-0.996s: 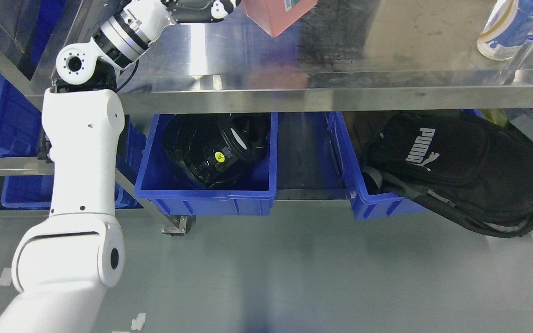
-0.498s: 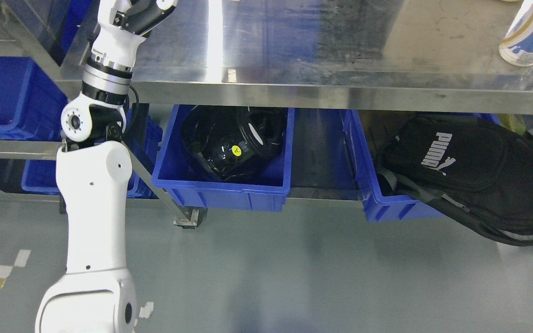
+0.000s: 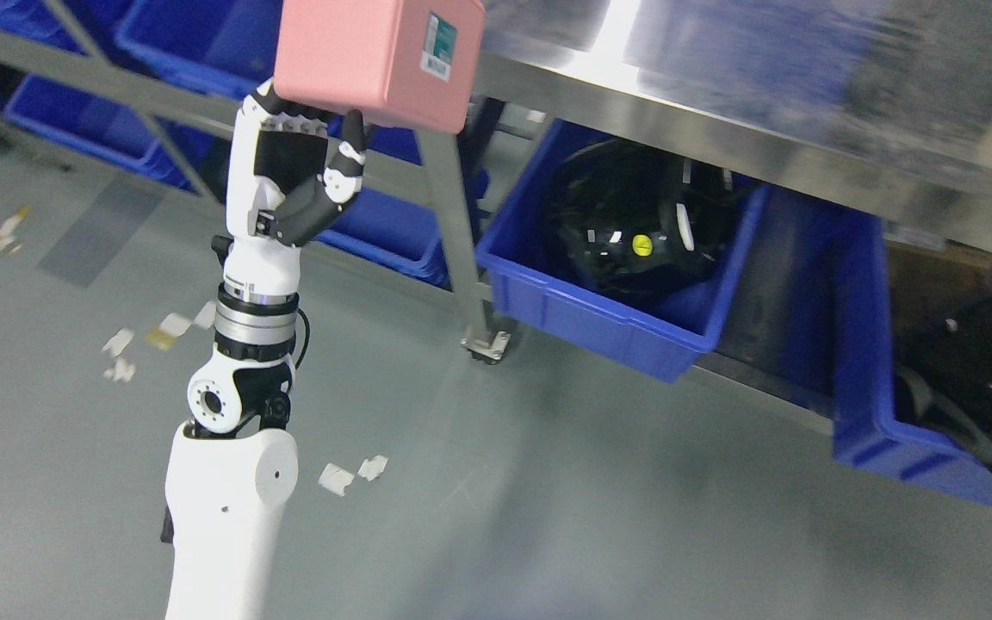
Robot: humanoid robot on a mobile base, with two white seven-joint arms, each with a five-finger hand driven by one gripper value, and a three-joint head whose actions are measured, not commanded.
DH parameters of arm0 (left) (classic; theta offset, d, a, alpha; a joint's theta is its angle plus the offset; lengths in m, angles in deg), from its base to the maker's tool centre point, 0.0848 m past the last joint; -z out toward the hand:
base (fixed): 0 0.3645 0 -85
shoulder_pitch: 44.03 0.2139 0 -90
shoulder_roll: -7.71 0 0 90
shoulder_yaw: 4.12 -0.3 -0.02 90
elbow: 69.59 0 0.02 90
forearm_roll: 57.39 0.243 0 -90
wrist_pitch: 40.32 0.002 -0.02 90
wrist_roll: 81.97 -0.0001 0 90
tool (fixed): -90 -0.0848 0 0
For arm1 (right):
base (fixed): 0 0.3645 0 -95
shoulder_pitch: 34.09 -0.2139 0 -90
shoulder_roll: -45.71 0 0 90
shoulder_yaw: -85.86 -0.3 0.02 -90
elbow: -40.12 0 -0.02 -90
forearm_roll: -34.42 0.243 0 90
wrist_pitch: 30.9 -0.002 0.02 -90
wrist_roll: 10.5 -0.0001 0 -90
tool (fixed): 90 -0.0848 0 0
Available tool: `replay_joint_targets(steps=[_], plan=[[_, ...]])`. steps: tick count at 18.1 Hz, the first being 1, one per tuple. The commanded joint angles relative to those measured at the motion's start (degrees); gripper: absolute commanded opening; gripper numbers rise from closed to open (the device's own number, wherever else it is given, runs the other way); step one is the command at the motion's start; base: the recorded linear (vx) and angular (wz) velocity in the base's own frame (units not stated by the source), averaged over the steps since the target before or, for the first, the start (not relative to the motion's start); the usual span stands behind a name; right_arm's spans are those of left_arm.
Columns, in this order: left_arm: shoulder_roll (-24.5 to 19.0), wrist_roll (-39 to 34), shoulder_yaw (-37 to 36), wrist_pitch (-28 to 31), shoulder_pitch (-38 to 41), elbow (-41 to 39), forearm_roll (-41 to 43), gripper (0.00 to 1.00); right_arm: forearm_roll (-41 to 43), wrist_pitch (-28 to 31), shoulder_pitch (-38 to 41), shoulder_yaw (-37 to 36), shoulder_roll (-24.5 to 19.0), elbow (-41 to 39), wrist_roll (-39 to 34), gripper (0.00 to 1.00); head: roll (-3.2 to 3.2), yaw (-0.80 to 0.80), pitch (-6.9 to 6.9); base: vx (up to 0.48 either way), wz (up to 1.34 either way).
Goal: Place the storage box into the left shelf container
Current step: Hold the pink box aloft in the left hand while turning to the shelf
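Far left of the left hand (image 3: pixel 294 176), scraps of tape (image 3: pixel 9 228) lie on the grey floor (image 3: pixel 548 517), with more scraps (image 3: pixel 354 474) lower down beside the forearm. Beyond the hand, up and to its left, blue bins (image 3: pixel 177 39) sit on a low shelf rail (image 3: pixel 91 82).

The left hand is raised on an upright arm entering from the lower left. Its fingers (image 3: pixel 350 159) curl up against the underside of a pink storage box (image 3: pixel 375 56), which rests directly above the palm. The box is gripped from below and carried clear of any surface. A printed label (image 3: pixel 437 47) shows on the box face turned right.

Just right of the hand, a steel shelf post (image 3: pixel 453 232) runs down to a foot plate (image 3: pixel 487 346). Further right, a blue bin (image 3: pixel 599 314) under the steel table top (image 3: pixel 720 112) holds a black helmet (image 3: pixel 634 228) with a small yellow sticker. Well to the right stands another blue bin (image 3: pixel 892 430) with dark contents partly cut off by the picture edge.

Assessment: the pick-up stage appears complete, as the box is in hand and off the table. The placing stage is outstanding; the box is not yet over or inside any bin. The bins up and left of the hand are the likely destination, though which one cannot be confirmed. The right arm is not visible.
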Motion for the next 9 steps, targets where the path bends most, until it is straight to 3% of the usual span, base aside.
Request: replay_joint_targets(steps=[1, 6, 9], plan=[[-0.8, 0.5, -3.9, -1.7, 7.3, -9.5, -0.4, 0.02, 1.2, 0.0, -0.3, 0.0, 1.0, -1.0, 0.0, 1.00, 0.00, 0.00, 0.00, -0.070, 1.13], [-0.8, 0.5, 0.0, -1.8, 8.3, -8.8, -0.4, 0.02, 1.2, 0.0, -0.2, 0.0, 1.0, -1.0, 0.0, 1.00, 0.00, 0.00, 0.03, -0.028, 1.31], [-0.8, 0.5, -0.6, -1.8, 10.1, -8.9, -0.4, 0.02, 1.2, 0.0, -0.2, 0.0, 1.0, -1.0, -0.1, 1.00, 0.00, 0.00, 0.04, 0.121, 1.39]])
